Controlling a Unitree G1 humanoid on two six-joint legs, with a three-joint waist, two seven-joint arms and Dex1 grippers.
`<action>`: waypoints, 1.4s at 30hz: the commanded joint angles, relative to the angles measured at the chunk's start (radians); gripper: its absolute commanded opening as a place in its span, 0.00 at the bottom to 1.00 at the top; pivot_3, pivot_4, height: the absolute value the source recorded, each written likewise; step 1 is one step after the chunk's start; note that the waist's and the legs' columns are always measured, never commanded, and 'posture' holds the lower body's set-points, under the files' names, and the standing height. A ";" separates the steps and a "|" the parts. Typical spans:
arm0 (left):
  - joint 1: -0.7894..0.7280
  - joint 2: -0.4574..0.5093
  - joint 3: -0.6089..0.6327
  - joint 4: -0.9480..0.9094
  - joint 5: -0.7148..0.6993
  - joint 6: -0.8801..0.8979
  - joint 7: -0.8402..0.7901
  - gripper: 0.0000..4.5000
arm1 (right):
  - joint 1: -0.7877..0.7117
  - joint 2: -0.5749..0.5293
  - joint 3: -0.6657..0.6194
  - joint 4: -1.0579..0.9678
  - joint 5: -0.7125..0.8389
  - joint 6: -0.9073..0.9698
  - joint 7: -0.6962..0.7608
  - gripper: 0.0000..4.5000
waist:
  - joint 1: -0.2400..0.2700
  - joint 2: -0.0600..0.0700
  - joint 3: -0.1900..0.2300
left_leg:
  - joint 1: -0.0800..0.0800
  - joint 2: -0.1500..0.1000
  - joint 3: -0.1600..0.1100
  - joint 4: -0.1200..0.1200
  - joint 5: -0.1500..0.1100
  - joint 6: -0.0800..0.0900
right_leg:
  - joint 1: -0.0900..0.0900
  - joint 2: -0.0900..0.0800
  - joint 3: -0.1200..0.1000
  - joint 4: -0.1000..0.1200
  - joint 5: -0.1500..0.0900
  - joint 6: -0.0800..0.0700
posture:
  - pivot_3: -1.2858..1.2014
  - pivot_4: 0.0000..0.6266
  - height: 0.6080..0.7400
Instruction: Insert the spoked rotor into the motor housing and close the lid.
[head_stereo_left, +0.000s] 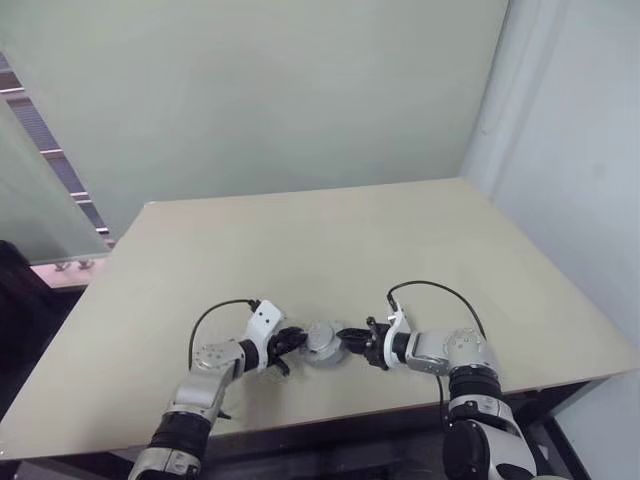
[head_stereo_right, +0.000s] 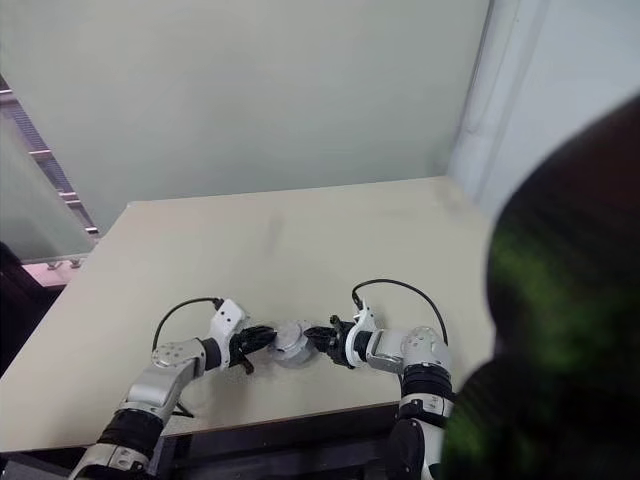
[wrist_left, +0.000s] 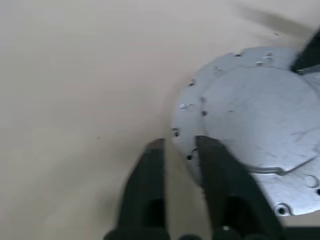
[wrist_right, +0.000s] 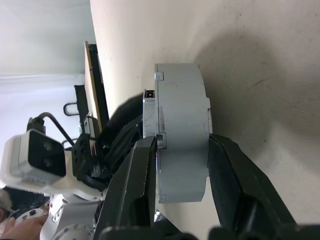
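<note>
Both grippers meet at the table's (head_stereo_left: 330, 240) near edge, where the right gripper (wrist_right: 180, 150) clamps the round grey metal motor assembly (wrist_right: 181, 130) edgewise while the left gripper (wrist_left: 181, 147) hangs parted beside it, so next, I'd judge, comes seating the lid flush.

Both arms are built of silver-grey metal segments with round joint caps and ribbed black collars near the elbows. Each wrist carries a white housing, and a thin black cable (head_stereo_left: 215, 312) loops over it. The left pincer (head_stereo_left: 287, 343) and right pincer (head_stereo_left: 352, 338) end in slim black fingers (wrist_left: 150, 185).
</note>
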 joint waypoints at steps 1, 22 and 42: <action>-0.019 0.013 0.033 -0.044 -0.057 0.028 -0.032 0.50 | 0.000 0.019 0.029 -0.001 0.002 -0.006 -0.027 0.27 | -0.004 0.000 0.000 | 0.000 0.000 0.000 0.000 0.000 0.000 | 0.000 0.000 0.000 0.000 0.000 0.000 | 0.52 0.00 1.00; 0.071 -0.067 0.470 -0.327 -0.631 0.785 0.257 1.00 | 0.052 0.102 -0.046 -0.115 0.246 -0.032 0.004 0.27 | -0.006 -0.005 0.015 | -0.010 0.000 -0.001 0.001 0.000 0.000 | -0.009 0.000 0.000 0.000 0.000 0.000 | 0.52 0.00 1.00; 0.085 -0.281 0.563 -0.332 -0.891 0.836 0.434 1.00 | 0.040 0.155 0.068 -0.241 0.443 -0.001 -0.066 0.27 | -0.003 -0.006 0.015 | -0.018 -0.001 0.000 0.004 0.000 0.000 | -0.015 0.000 0.001 0.000 0.001 0.000 | 0.52 0.00 1.00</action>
